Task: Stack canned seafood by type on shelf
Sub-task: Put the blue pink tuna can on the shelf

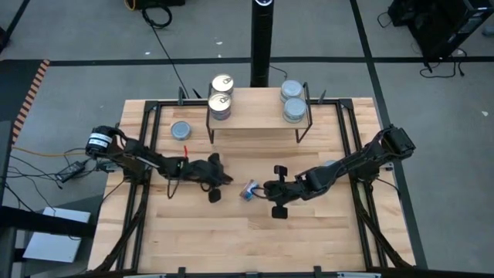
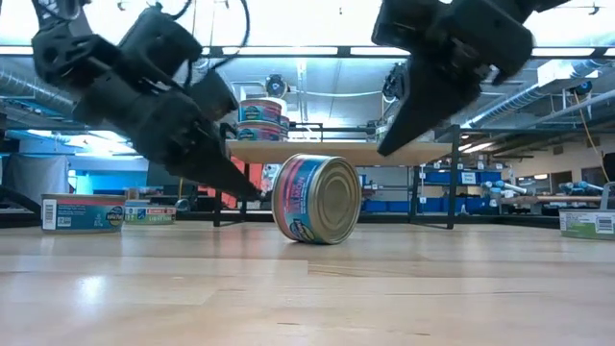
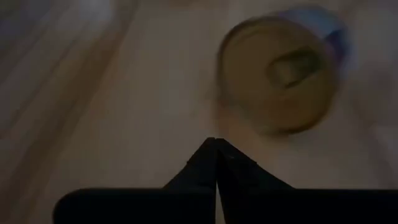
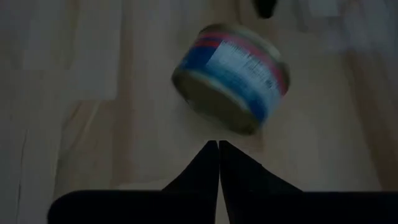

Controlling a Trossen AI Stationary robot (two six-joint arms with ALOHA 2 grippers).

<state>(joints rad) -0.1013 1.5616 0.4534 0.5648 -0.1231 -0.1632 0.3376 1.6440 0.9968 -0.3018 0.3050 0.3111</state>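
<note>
Left end effector [image 1: 218,184] closed to a point, gripping nothing, hanging low over the table [image 1: 201,239] just beside the loose tin [image 1: 248,190]. Right end effector [image 1: 270,190] likewise pinched together and empty, on the tin's other side, close by but not touching.

Loose tin resting on its edge on the table, between the two end effectors, gold top turned toward the left one (blue, red and white label wrapped around its side).

Beyond the tin, the shelf [image 1: 258,117]: a light-wood plank on thin black legs. On one end of the shelf, nearer the left arm, two gold-topped tins [image 1: 221,93] side by side, possibly stacked higher. On the other end, two grey-topped tins [image 1: 293,101]. Beside the shelf, down on the table on the left arm's side, one more grey-topped tin [image 1: 181,130] lying flat.
</note>
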